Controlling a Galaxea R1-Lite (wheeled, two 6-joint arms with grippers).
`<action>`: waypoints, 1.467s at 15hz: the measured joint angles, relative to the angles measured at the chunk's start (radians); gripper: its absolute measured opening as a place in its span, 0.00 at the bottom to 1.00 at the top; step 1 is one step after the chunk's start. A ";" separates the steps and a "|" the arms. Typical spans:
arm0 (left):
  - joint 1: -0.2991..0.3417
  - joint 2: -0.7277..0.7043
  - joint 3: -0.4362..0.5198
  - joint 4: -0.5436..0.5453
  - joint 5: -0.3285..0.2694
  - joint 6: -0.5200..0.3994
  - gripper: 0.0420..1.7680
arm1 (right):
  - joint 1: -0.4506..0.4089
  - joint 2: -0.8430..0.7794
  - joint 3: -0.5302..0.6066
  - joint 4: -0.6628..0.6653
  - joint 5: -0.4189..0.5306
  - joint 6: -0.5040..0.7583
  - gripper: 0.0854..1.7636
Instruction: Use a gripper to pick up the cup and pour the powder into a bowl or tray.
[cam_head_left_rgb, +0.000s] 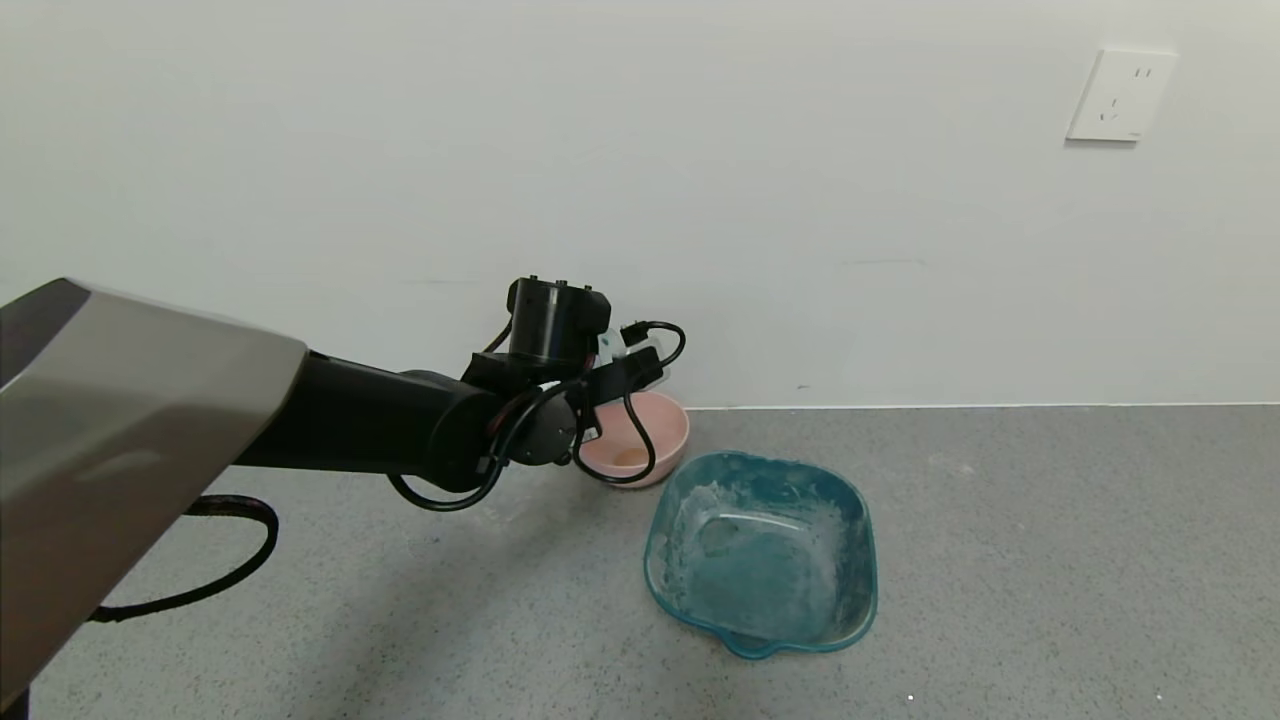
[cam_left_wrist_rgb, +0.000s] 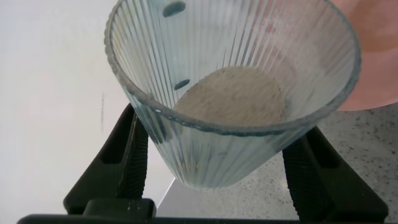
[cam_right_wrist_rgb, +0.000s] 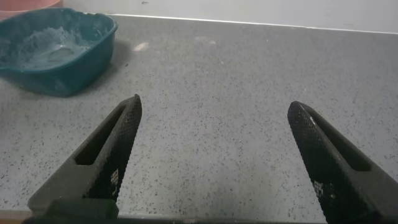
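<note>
Bare indoor test room, lab-like: speckled grey stone-look tabletop (cam_head_left_rgb: 1050, 560), plain white painted wall (cam_head_left_rgb: 700, 150) with white plastic wall socket (cam_head_left_rgb: 1120, 95), black-and-silver robot arm (cam_head_left_rgb: 380, 420) working above the table.

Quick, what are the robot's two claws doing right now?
Left gripper: shut on the ribbed cup, beside the pink bowl.
Right gripper: open, holding nothing, above the tabletop.

Pale blue-green ribbed cup (cam_left_wrist_rgb: 230, 93) holding off-white powder (cam_left_wrist_rgb: 233, 96), black left gripper (cam_left_wrist_rgb: 217, 180), matte pale-pink bowl (cam_head_left_rgb: 660, 425), translucent teal tray (cam_head_left_rgb: 760, 545) smeared with white dust, grey speckled tabletop (cam_head_left_rgb: 1050, 560), plain white wall (cam_head_left_rgb: 700, 150), and the right gripper (cam_right_wrist_rgb: 217, 155) black too.
</note>
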 joint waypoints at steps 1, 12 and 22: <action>0.000 0.006 -0.008 0.001 0.004 0.020 0.71 | 0.000 0.000 0.000 0.000 0.000 0.000 0.97; 0.010 0.045 -0.064 0.007 0.094 0.185 0.71 | 0.000 0.000 0.000 0.000 0.000 0.000 0.97; -0.008 0.055 -0.076 0.010 0.174 0.292 0.71 | 0.000 0.000 0.000 0.000 0.000 0.000 0.97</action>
